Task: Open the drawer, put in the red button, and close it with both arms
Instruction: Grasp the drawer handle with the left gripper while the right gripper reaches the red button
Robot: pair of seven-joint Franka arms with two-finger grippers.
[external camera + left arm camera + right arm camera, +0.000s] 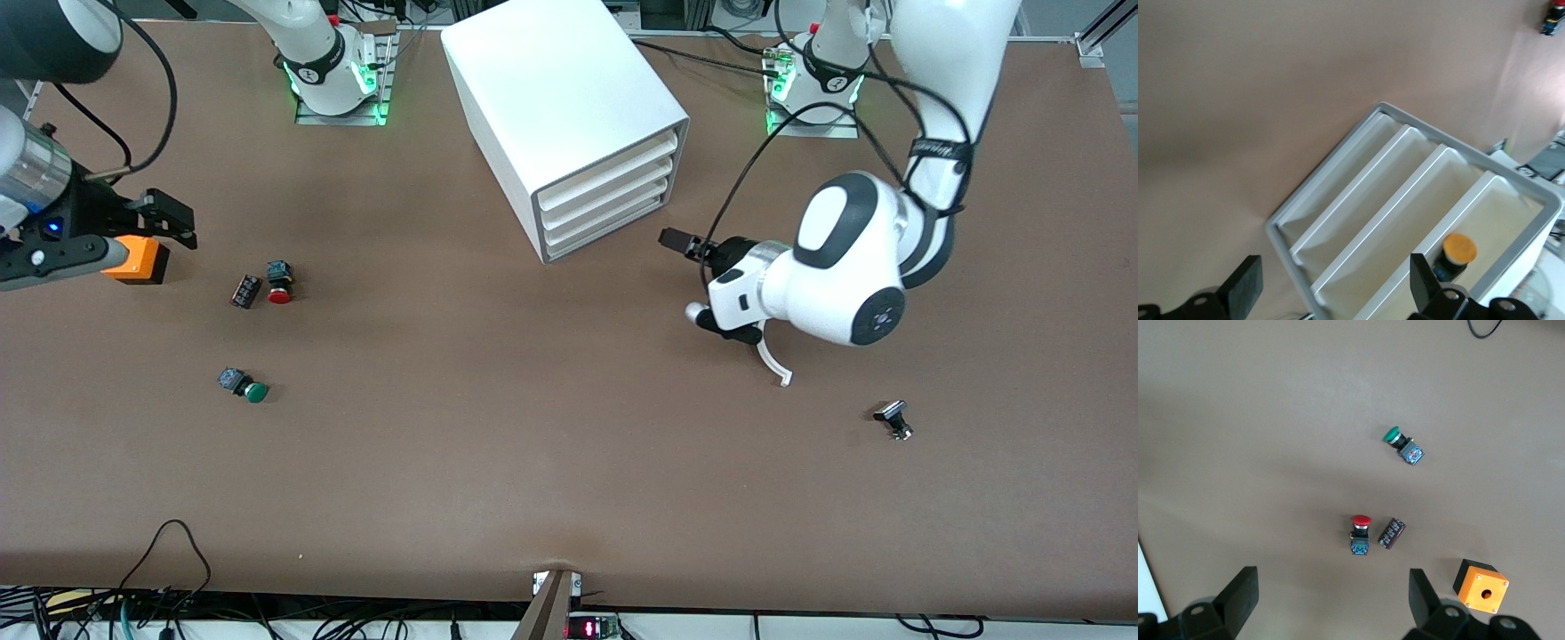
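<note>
The white cabinet (551,98) stands at the table's middle, near the arms' bases, with all four tray drawers (610,199) pushed in. My left gripper (686,276) hangs open just in front of the drawers (1405,193), facing them with nothing between its fingers (1246,285). The red button (279,289) lies on the table toward the right arm's end, beside a dark brown part (245,291). My right gripper (164,222) is open above the table there, over the orange box (140,259), and in its wrist view the red button (1360,533) sits ahead of the open gripper (1331,581).
A green-capped button (249,388) lies nearer the front camera than the red one. A small black part (894,418) lies toward the left arm's end. In the left wrist view an orange-capped round thing (1459,249) shows at the top drawer's front.
</note>
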